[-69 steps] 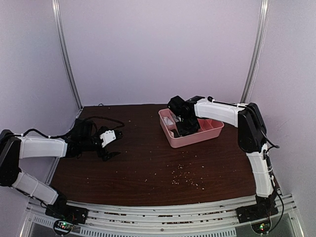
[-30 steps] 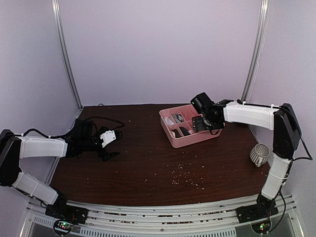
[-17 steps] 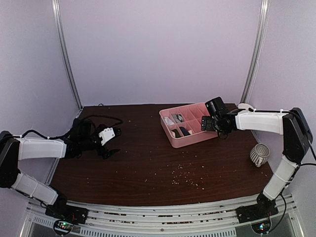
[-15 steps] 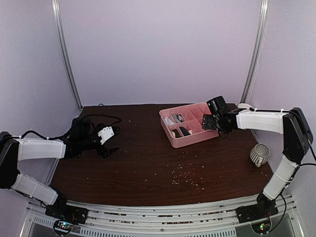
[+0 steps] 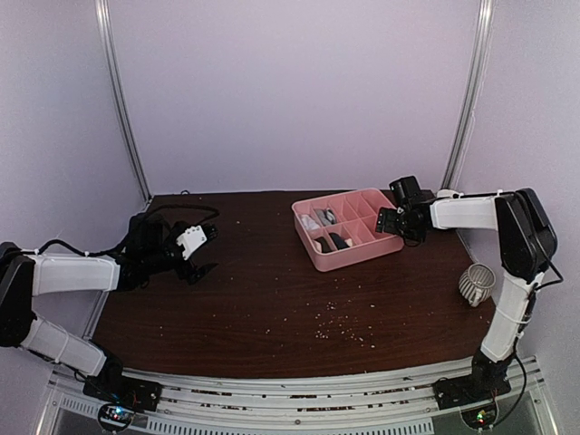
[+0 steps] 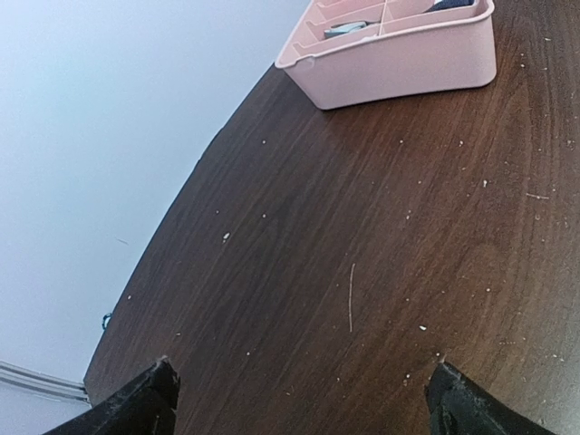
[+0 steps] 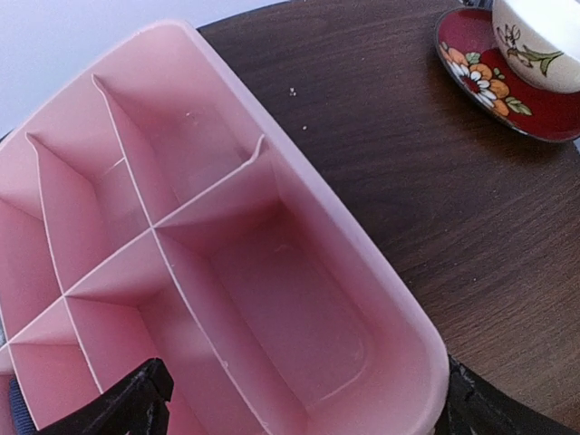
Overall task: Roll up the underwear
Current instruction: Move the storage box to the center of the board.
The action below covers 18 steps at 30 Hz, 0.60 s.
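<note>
You're in a robot test booth, not a home: plain pale walls (image 5: 290, 91) close round your dark wood table (image 5: 272, 290), metal poles (image 5: 122, 100) stand in its corners, and the left arm (image 5: 72, 272) and right arm (image 5: 467, 211) bolt to an aluminium rail (image 5: 290, 399).

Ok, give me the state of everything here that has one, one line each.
pink tray: upright; right-end compartments empty.
underwear: bundled in the tray's left-end compartments.
left hand: open, holding nothing.
right hand: open, holding nothing, at the tray's right end.
cup: upright on the saucer.
saucer: level, beside the tray.
</note>
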Tool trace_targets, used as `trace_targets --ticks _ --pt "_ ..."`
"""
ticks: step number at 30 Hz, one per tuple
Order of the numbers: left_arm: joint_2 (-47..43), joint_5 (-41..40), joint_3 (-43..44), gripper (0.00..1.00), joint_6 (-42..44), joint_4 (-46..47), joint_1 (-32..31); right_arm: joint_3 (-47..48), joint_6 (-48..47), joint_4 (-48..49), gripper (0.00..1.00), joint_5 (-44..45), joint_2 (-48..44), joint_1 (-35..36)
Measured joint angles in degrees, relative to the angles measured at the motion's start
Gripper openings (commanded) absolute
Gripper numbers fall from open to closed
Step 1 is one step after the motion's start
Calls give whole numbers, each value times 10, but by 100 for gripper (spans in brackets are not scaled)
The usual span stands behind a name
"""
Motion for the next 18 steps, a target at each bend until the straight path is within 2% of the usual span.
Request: trace_targets --ticks 9,18 --pt "0 -7 0 98 -2 9 0 -15 -1 31 100 -84 10 9" --pt "1 -23 0 98 -20 15 25 -15 6 60 100 -110 19 99"
